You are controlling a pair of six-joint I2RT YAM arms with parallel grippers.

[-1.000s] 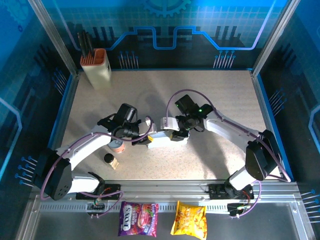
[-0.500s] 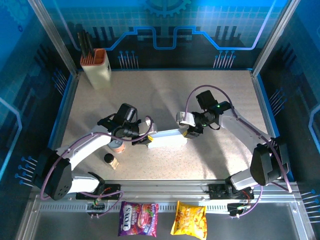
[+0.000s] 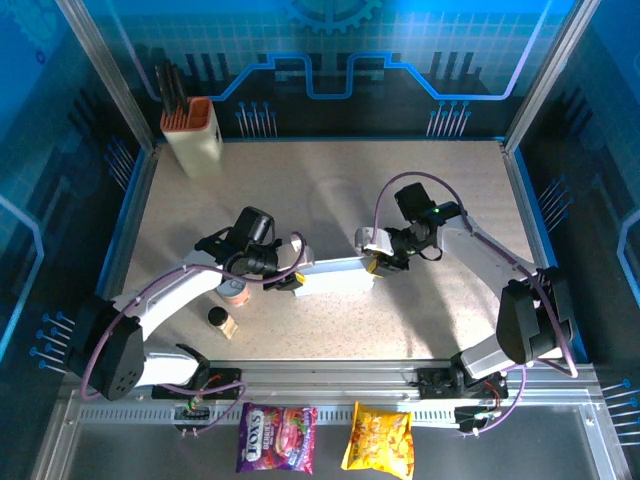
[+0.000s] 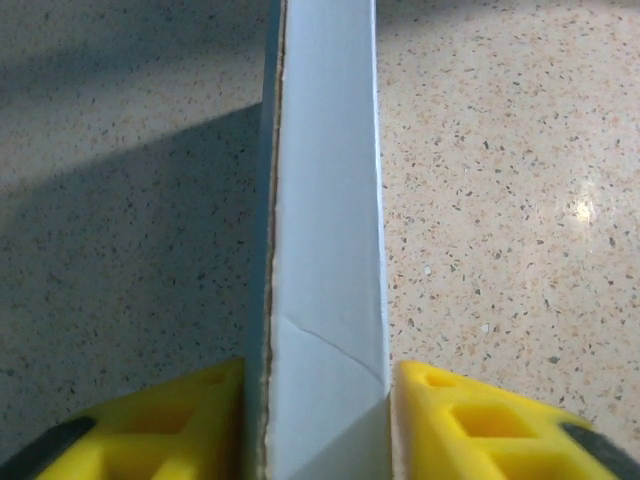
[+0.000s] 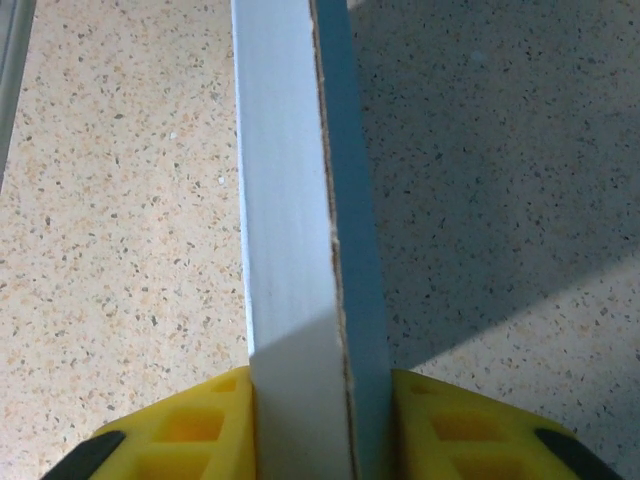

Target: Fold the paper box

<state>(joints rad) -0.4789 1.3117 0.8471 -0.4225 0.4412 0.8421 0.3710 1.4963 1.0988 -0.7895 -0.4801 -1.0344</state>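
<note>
Folding is mid-way, by my judgement: the paper box (image 3: 335,273) sits near the middle of the bench (image 3: 430,190) as a long narrow sleeve, pinched at both ends. Your left gripper (image 3: 288,281) and right gripper (image 3: 378,262) each press their yellow pads (image 4: 170,425) against its two faces. Next you probably need to push the ends together gently to square it up without creasing the thin card.

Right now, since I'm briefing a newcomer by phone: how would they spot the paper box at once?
On the speckled table, look at its middle. The paper box is the long white-grey cardboard bar there, its ends pinched by the left gripper and the right gripper; the pinkish tub nearby is short and round.
</note>
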